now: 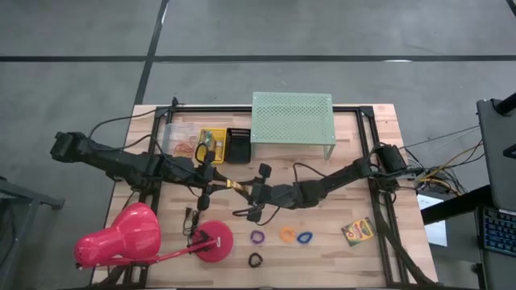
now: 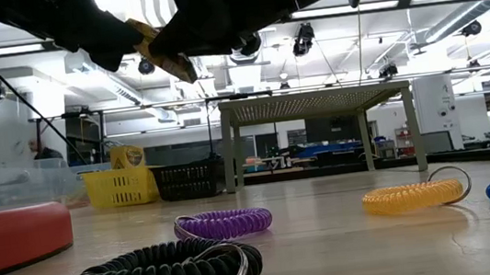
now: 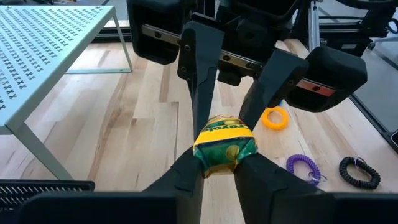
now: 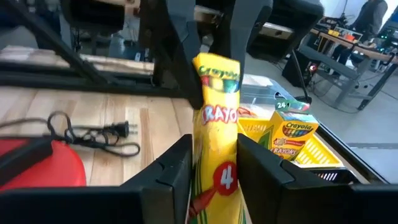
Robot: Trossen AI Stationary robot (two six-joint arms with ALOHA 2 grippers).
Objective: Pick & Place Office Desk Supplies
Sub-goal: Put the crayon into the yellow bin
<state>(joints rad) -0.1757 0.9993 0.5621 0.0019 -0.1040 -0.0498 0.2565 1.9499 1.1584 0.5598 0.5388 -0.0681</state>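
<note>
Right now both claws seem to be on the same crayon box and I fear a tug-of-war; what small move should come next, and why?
Probably the right claw should open a little further and back off. The crayon box sits mid-air between both pairs of fingers, and the left claw is already pinching its end, so the handover looks nearly done.

The whole surface (image 1: 322,225) is seen from straight above in the high view. In the low view it is looked across level from surface height, with the black ring (image 2: 163,274) very near the lens and the room behind. Each wrist view is taken close behind its own gripper. The purple ring (image 1: 257,237) is shared by the high, low and left wrist views.
</note>
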